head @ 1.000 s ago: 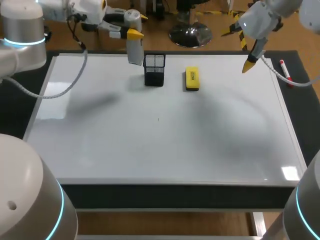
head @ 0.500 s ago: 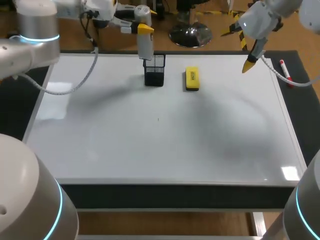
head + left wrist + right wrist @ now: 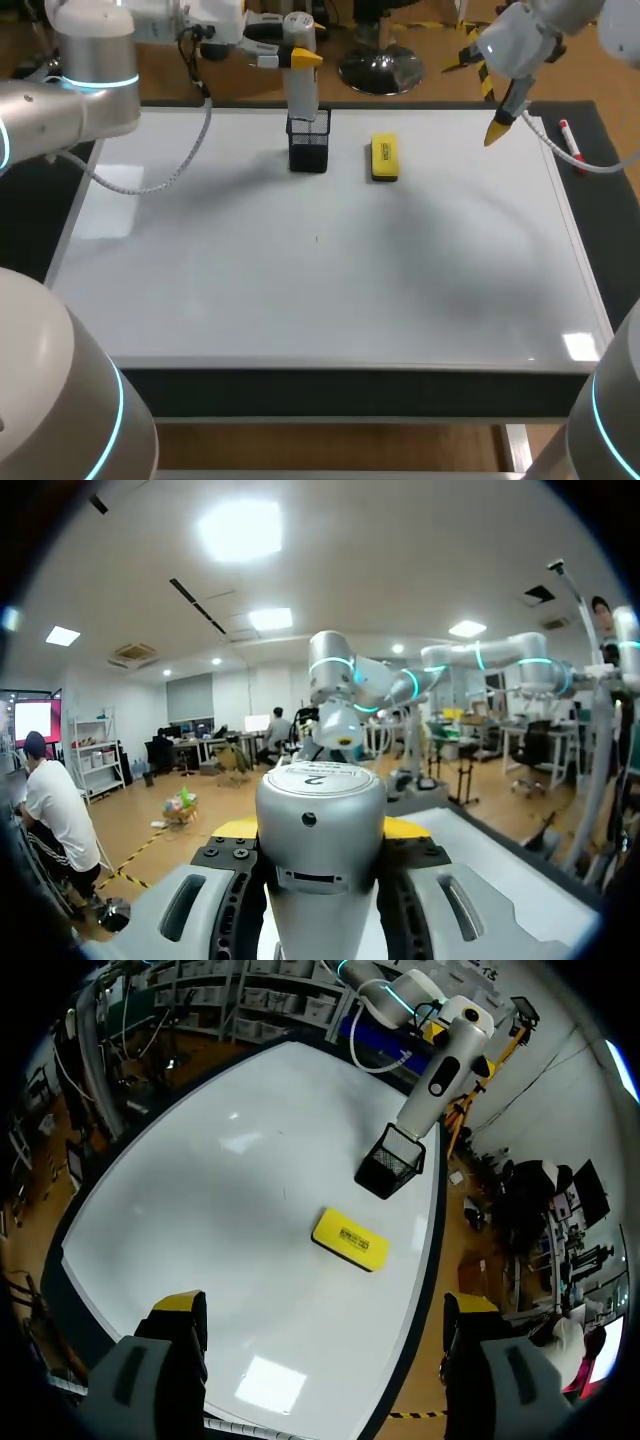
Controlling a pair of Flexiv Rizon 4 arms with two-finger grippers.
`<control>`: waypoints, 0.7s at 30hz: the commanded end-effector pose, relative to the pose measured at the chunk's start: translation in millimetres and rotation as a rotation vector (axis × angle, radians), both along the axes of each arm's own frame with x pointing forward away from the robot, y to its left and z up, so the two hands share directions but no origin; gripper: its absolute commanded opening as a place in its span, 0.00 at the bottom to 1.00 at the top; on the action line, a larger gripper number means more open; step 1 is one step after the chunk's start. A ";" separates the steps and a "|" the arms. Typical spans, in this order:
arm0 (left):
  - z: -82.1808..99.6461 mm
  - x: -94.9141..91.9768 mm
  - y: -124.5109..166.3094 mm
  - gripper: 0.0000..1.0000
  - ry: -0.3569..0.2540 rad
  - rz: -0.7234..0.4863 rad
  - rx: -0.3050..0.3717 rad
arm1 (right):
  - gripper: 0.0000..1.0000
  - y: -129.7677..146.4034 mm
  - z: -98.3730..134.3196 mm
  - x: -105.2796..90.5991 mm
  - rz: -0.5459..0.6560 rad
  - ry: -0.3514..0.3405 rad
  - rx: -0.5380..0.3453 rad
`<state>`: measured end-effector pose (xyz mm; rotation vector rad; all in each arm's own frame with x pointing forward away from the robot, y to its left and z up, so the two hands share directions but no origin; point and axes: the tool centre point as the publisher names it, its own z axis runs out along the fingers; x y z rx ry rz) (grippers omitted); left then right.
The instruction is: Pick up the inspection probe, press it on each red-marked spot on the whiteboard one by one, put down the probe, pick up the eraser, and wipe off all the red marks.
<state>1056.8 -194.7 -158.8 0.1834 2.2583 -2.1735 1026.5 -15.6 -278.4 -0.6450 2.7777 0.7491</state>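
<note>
Now our left pincer [image 3: 298, 58] grips the inspection probe [image 3: 302, 95] upright, straight above the mesh holder [image 3: 309, 145]; our right pincer [image 3: 497, 130] hangs released.

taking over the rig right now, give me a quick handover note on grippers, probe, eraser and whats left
Left gripper: shut on the grey cylindrical inspection probe, upright, its lower end at the mouth of the black mesh cup.
Right gripper: open, empty, above the far right corner of the whiteboard.
Yellow block eraser: flat on the board beside the cup.
Done: I can make out no red marks, so pressing cannot be confirmed.
Left: probably release the probe, take the eraser, wipe.
</note>
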 end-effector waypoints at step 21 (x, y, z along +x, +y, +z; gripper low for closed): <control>-27.2 14.7 -8.2 0.00 0.036 0.064 -0.026 | 1.00 -0.4 0.5 0.0 0.002 0.000 -0.004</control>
